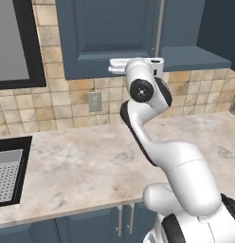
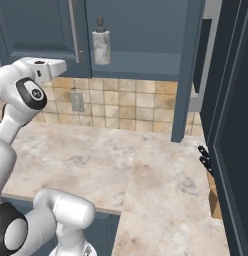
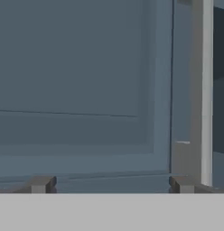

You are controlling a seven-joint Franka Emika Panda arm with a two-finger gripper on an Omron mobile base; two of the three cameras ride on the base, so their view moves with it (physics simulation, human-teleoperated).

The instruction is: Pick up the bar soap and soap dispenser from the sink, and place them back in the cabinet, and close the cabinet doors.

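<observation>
The soap dispenser [image 2: 101, 45], a white-grey bottle with a dark pump top, stands on the blue shelf [image 2: 141, 70] of the cabinet. The cabinet's left door [image 1: 110, 33] looks shut, and its long silver handle [image 3: 206, 90] runs along its right edge. The right door [image 2: 188, 70] stands swung out, seen edge-on. My gripper [image 3: 111, 184] is open and empty, held close against the lower panel of the left door, left of the handle. My hand [image 1: 136, 64] sits at that door's bottom edge. The sink [image 1: 17, 141] lies at the far left. The bar soap is out of view.
A grey perforated tray [image 1: 5, 175] sits in the sink. A wall outlet [image 1: 94, 101] is on the tiled backsplash. A knife block [image 2: 212, 187] stands on the marble counter [image 1: 81, 166] at the right, by a tall dark blue panel [image 2: 233, 150].
</observation>
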